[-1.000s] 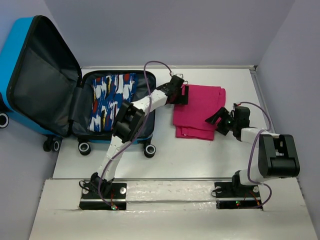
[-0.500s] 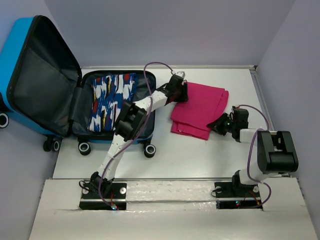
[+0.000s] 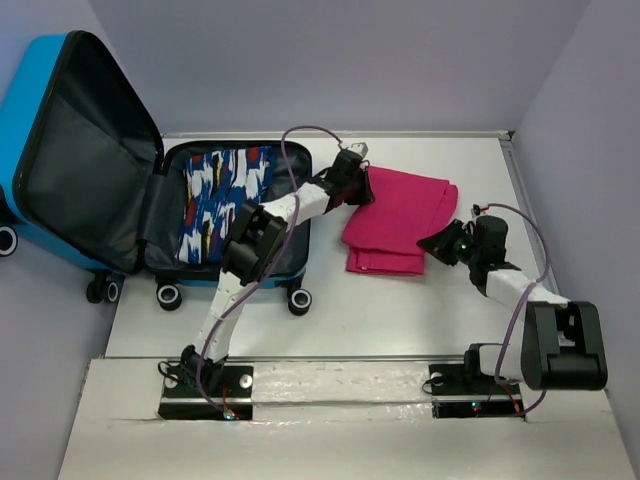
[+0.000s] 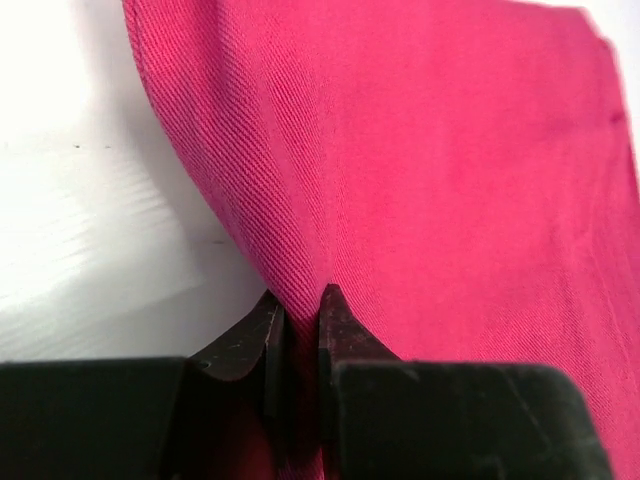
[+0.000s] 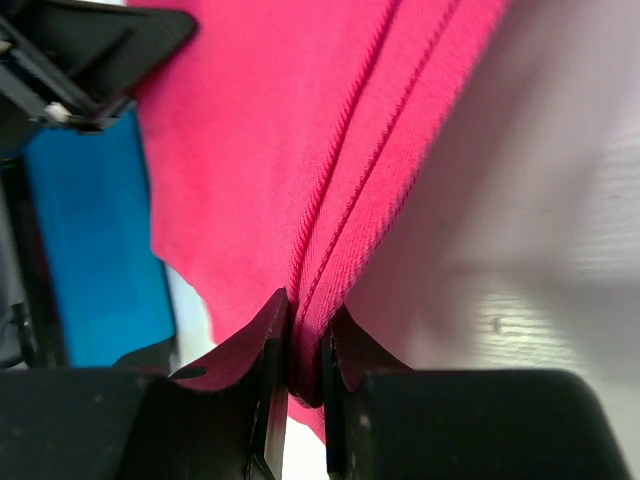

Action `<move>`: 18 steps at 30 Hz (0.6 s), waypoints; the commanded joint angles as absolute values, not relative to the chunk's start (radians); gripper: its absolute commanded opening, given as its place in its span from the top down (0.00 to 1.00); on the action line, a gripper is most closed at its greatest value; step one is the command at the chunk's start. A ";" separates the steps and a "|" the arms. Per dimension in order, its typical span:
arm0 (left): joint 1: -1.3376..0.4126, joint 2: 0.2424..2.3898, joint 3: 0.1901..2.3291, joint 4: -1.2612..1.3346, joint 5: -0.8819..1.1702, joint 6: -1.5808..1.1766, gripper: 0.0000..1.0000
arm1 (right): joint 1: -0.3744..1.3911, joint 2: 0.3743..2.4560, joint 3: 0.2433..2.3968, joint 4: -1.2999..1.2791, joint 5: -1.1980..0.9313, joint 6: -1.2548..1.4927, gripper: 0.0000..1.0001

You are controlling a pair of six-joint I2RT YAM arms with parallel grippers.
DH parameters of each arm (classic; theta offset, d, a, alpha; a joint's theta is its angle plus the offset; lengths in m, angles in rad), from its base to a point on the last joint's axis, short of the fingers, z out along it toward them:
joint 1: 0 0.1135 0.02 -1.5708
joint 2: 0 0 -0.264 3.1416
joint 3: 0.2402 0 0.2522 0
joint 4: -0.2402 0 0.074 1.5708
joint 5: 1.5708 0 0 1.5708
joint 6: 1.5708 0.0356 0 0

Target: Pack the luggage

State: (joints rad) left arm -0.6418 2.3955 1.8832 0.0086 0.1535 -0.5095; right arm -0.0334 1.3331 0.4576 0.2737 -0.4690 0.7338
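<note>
luggage (image 3: 25, 110) lying open on desk (image 3: 400, 310) (patterned cloth (image 3: 225, 195) inside) | pink cloth (image 3: 400, 215) lying just beside luggage | left end effector (image 4: 297, 305) pinching its luggage-side edge | right end effector (image 5: 305, 320) pinching edge far from luggage

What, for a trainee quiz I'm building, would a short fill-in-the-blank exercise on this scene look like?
The left gripper and right gripper are both shut on a ___ cloth.
The luggage stands ___, its lid raised.
A patterned garment lies ___ the luggage.
Missing words: pink; open; inside.
</note>
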 commanded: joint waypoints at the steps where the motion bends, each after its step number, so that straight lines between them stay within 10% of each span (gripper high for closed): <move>1: -0.653 2.176 1.890 0.045 0.195 -0.503 0.94 | -0.032 1.180 0.553 0.218 -0.462 0.703 0.93; 18: -0.445 1.840 2.060 -0.265 0.141 -0.410 0.94 | 0.349 1.250 1.100 0.015 -0.347 0.687 0.93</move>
